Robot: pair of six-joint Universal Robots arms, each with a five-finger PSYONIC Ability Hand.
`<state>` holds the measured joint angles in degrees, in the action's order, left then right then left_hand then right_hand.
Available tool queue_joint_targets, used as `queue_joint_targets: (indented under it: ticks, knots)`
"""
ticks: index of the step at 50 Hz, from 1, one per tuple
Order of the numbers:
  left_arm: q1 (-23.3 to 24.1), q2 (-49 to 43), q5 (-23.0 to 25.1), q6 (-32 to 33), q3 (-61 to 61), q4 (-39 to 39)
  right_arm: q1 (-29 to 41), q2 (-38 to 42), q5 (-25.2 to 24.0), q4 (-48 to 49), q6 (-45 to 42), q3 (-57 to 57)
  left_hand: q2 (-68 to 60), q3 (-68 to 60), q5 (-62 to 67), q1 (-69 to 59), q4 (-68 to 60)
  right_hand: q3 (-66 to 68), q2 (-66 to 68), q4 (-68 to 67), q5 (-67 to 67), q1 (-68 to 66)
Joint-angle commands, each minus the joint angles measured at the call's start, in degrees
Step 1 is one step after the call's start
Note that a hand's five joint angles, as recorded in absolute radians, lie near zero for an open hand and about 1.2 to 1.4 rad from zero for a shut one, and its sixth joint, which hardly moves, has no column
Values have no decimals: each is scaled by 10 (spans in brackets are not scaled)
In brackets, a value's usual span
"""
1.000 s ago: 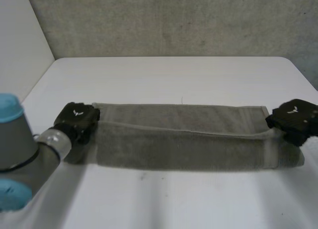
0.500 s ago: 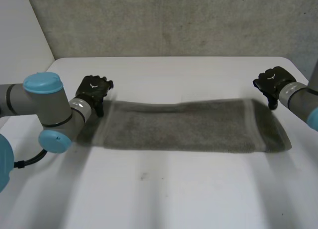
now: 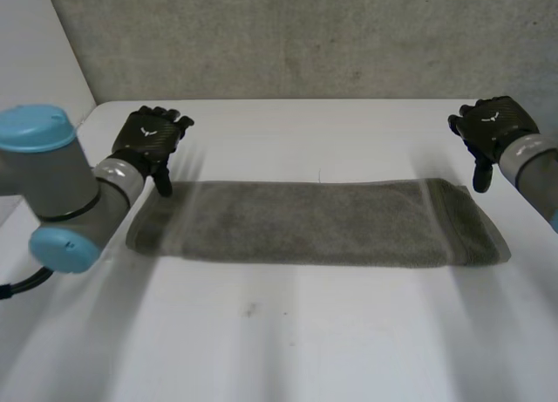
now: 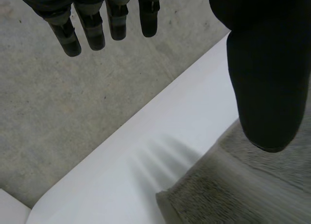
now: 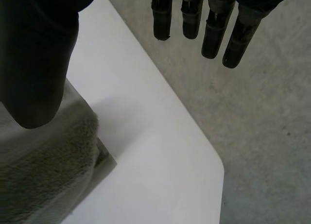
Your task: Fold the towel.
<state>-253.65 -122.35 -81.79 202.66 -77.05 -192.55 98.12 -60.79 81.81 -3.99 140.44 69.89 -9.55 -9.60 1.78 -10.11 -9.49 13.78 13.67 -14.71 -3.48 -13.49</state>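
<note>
Head view, from near to far: the white table (image 3: 279, 332) takes the whole foreground. The left arm (image 3: 61, 188) enters at 9 o'clock with its elbow bent. The towel (image 3: 318, 223), grey-green and folded into a long band, lies flat across the table's middle, from 9 o'clock to 3 o'clock.

Just beyond its left end, at 10 o'clock, the left hand (image 3: 150, 136) hovers with the palm down. The fingers are straight and a little spread and hold nothing, and the thumb points down toward the cloth. I cannot tell if the thumb touches it. The right hand (image 3: 493, 127) has the same pose at 2 o'clock, beyond the right end, also holding nothing.

In each wrist view the fingers (image 4: 92, 25) stand wide from the thumb, and a towel corner lies under the thumb's tip. Behind the table's far edge, at 12 o'clock, rises a rough grey wall (image 3: 305, 36).
</note>
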Motion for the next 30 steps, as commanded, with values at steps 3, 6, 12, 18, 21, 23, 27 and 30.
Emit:
queue_joint_targets:
  ticks: [3,6,12,18,21,23,27,30]
  knots:
    - [-3,137,2,-21,-183,-66,-13,-130,-37,87,-6,205,-4,-4,-18,1,-5,-38,-37,47,35,35]
    - [-4,161,2,-42,-230,-88,-37,-141,-51,94,-7,258,-4,-4,-18,1,-5,-38,-37,47,35,35]
    - [-9,203,3,-96,-289,-102,-81,-148,-93,116,-6,343,-4,-4,-18,1,-5,-9,-7,18,6,6]
    - [-10,207,4,-126,-302,-108,-116,-145,-127,176,-6,390,-4,-4,-18,1,-5,60,61,-51,-63,-63]
    - [-11,207,3,-132,-305,-114,-127,-130,-140,204,-4,399,-4,-4,-18,1,-5,96,97,-86,-99,-99]
    - [-11,206,3,-132,-307,-118,-129,-117,-149,217,-3,400,-4,-4,-18,1,-5,113,114,-103,-116,-116]
    - [-11,206,4,-132,-312,-119,-132,-81,-154,236,-5,393,-4,-4,-18,1,-5,155,156,-145,-158,-158]
    - [-10,207,4,-132,-315,-121,-137,-69,-155,237,-7,388,-4,-4,-18,1,-5,198,199,-189,-201,-201]
